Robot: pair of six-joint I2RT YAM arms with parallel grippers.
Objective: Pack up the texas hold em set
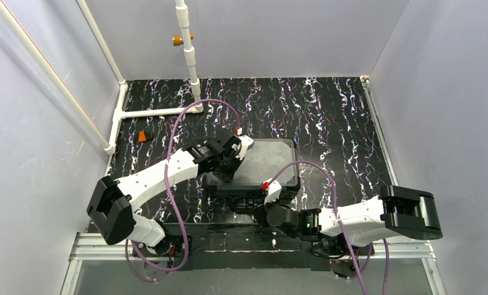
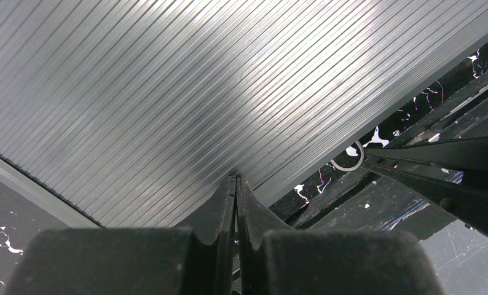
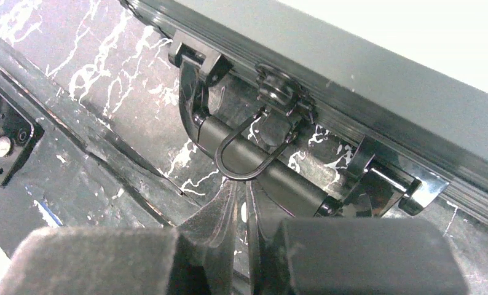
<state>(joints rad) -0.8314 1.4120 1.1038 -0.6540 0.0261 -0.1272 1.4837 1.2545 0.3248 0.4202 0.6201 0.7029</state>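
The black case [image 1: 266,161] lies shut in the middle of the table, ribbed lid up. My left gripper [image 1: 228,176] is shut, its tips touching the lid [image 2: 168,92] near its front left edge; it shows in the left wrist view [image 2: 236,179]. My right gripper [image 1: 258,208] is shut and empty at the case's front side [image 3: 364,80], its tips [image 3: 241,184] just below a wire latch loop [image 3: 244,163] and beside the black carry handle [image 3: 278,178]. A small orange-red piece [image 1: 144,136] lies at the far left. Chips, decks and discs are out of view.
A white pipe frame [image 1: 161,112] runs along the back left, with an upright pipe [image 1: 189,55]. Grey walls enclose the table on three sides. A metal rail [image 1: 254,246] runs along the near edge by the arm bases.
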